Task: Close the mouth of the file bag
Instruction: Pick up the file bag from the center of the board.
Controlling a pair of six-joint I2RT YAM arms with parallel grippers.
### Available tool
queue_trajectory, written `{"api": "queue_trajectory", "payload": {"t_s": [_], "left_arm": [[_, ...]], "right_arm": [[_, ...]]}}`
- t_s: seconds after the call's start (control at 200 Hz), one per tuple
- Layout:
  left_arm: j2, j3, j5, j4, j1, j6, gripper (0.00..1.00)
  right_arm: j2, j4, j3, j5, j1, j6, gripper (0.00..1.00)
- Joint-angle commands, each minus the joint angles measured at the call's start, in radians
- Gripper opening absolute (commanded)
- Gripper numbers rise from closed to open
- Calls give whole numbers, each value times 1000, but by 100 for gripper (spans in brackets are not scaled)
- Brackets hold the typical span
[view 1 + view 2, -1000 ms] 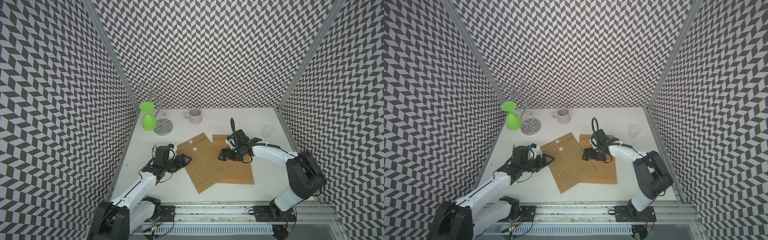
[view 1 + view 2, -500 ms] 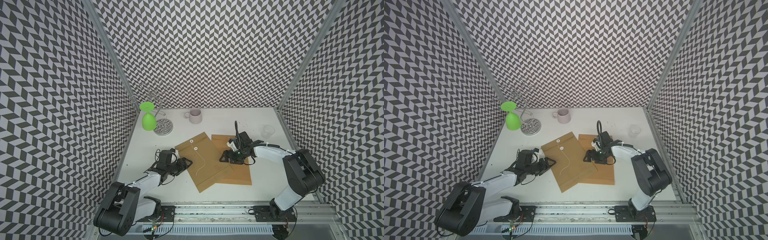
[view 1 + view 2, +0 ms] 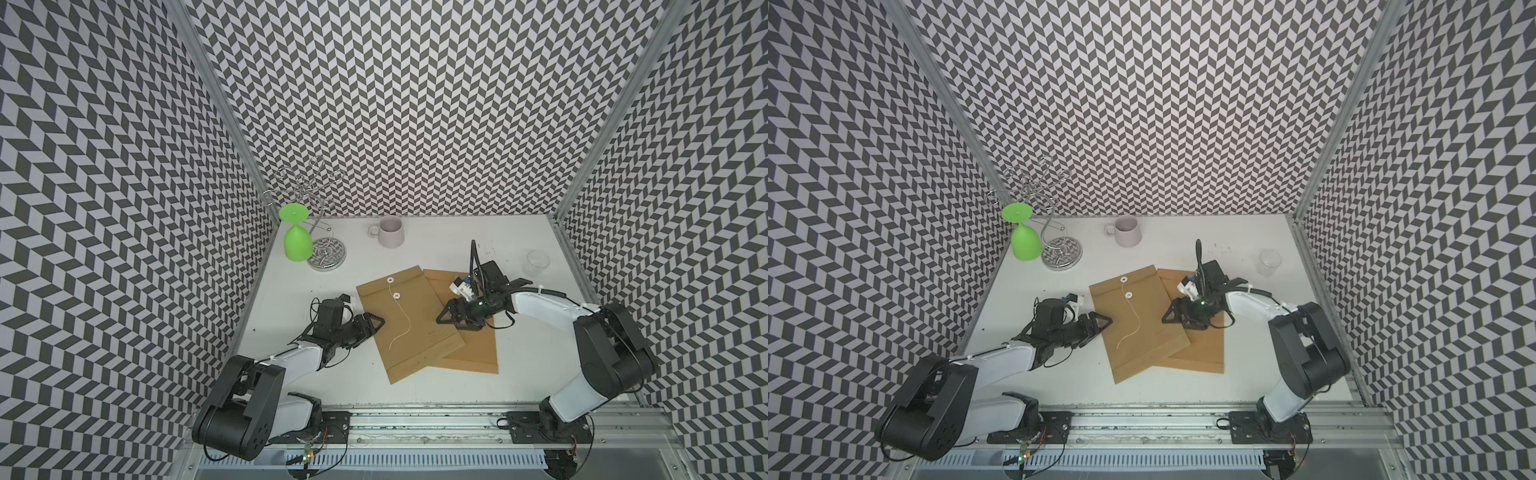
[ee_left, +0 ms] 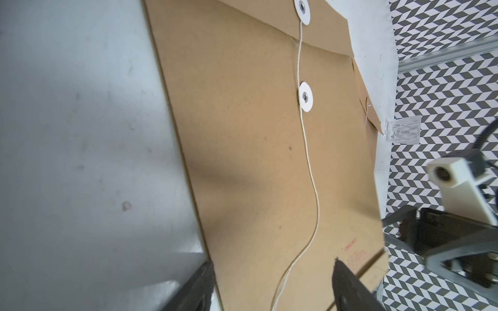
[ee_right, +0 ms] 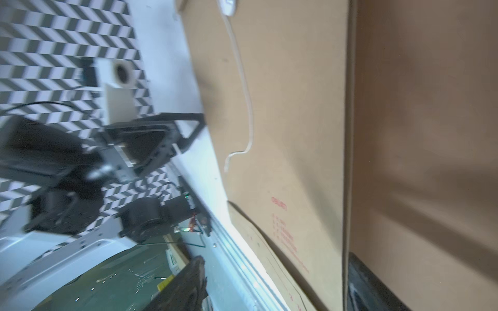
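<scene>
The brown file bag (image 3: 409, 328) lies flat and slanted mid-table, seen in both top views (image 3: 1142, 328). Two white discs sit near its far end: the upper disc (image 4: 303, 10) on the flap and the lower disc (image 4: 305, 97) on the body. The white string (image 4: 310, 167) runs from the upper disc past the lower one and lies loose down the bag. My left gripper (image 3: 376, 322) (image 4: 272, 265) is open at the bag's left edge, its jaws either side of the string's end. My right gripper (image 3: 442, 318) (image 5: 275, 266) is open over the bag's right edge.
A second brown bag (image 3: 473, 349) lies partly under the first, on its right. At the back stand a pale mug (image 3: 390, 231), a clear glass (image 3: 537, 262) and a wire rack (image 3: 328, 253) with a green goblet (image 3: 297, 245) hanging upside down.
My left arm has folded down lower while its gripper stays at the bag's left edge. My right gripper has risen a little and its jaws have narrowed somewhat.
</scene>
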Motion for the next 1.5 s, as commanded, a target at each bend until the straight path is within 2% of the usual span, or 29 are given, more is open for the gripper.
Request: {"api": "queue_trajectory", "payload": {"t_s": [0.0,0.105,0.285,0.471,0.551,0.726,0.796,0.931,1.037,1.147,1.282,1.382,1.492], "left_arm": [[0,-19,-13,-80,-2,14,71],[-3,-13,-10,-78,-2,11,71],[-26,-15,-10,-84,-2,6,71],[-54,10,17,-112,19,12,71],[-112,55,87,-153,81,28,72],[-287,200,259,-212,313,25,80],[-305,267,312,-190,362,3,83],[-293,347,378,-49,389,-89,85],[-270,423,396,12,406,-85,86],[-224,443,427,249,407,-183,86],[-152,483,466,565,388,-319,88],[-114,583,507,595,338,-289,90],[-80,691,510,461,263,-131,90]], "right_arm": [[-49,33,39,-80,-1,11,73],[-1,38,-1,3,5,2,59],[7,132,-73,30,11,57,35],[-11,136,-63,77,11,13,0],[-70,190,-67,64,10,-2,0],[-258,351,-39,99,9,-17,0],[-320,452,-31,98,0,-7,0],[-403,618,1,128,-23,20,0],[-427,657,65,103,-39,12,0],[-425,687,133,31,-42,6,0],[-448,784,153,-46,-42,69,0],[-463,819,174,-94,-42,113,0],[-481,864,172,-147,-42,165,0]]}}
